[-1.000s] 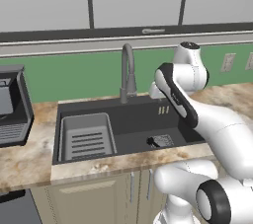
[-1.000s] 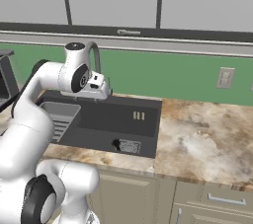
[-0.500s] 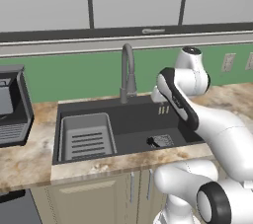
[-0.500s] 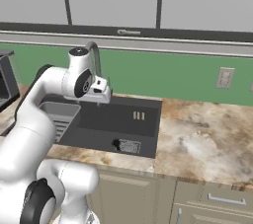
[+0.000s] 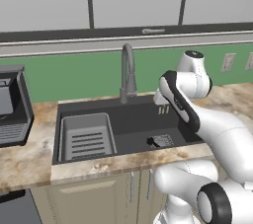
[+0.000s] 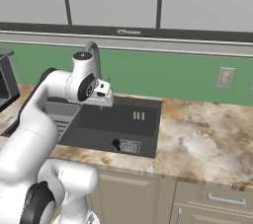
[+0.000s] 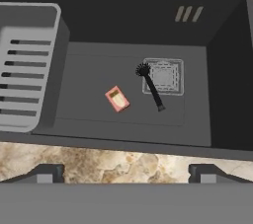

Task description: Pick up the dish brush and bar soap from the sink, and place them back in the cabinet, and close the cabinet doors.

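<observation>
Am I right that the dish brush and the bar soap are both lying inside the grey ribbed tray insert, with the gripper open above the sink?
Not quite. The hand view shows the dish brush and the bar soap on the bare floor of the sink, not in the tray insert; the brush head is by the drain grate. The gripper is indeed open above the sink.

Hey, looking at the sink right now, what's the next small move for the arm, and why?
Probably lower the open claw straight down toward the dish brush. The claw hangs above the sink holding nothing, while the brush lies on the basin floor across the drain grate, with the bar soap apart beside it.
</observation>
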Tool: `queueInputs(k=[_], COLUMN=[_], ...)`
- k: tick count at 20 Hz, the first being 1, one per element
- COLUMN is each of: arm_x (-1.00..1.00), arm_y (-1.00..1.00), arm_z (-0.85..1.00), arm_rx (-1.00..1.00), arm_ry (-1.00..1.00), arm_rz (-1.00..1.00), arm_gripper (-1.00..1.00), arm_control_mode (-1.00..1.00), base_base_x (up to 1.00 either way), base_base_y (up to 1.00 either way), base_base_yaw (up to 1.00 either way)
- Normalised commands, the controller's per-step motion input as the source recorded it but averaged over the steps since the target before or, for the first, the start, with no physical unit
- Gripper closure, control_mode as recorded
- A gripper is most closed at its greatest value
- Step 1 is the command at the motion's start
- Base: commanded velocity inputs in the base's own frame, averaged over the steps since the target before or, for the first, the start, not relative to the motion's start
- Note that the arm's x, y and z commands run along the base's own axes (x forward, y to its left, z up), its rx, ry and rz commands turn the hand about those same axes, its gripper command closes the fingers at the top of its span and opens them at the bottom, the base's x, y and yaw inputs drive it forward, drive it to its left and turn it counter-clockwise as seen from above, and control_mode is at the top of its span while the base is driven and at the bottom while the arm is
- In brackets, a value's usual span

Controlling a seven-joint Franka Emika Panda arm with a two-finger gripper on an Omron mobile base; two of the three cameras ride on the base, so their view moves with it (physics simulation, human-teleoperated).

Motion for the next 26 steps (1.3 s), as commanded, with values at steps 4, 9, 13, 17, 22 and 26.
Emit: queueInputs(k=[4, 9, 13, 17, 22, 26], arm_x=[0.01, 0.03, 0.05, 0.06, 0.05, 0.05], arm_y=[-0.07, -0.08, -0.11, -0.13, -0.11, -0.08], arm_z=[-0.14, -0.13, -0.12, -0.12, -0.1, -0.11], arm_rx=[0.0, 0.0, 0.0, 0.0, 0.0, 0.0], arm_ry=[0.0, 0.0, 0.0, 0.0, 0.0, 0.0], arm_rz=[0.0, 0.0, 0.0, 0.0, 0.0, 0.0], arm_gripper=[-1.0, -1.0, -1.0, -1.0, -1.0, -1.0], arm_control_mode=[-1.0, -1.0, -1.0, -1.0, -1.0, -1.0], base_base_x=[0.0, 0.0, 0.0, 0.0, 0.0, 0.0], base_base_y=[0.0, 0.0, 0.0, 0.0, 0.0, 0.0], base_base_yaw=[0.0, 0.0, 0.0, 0.0, 0.0, 0.0])
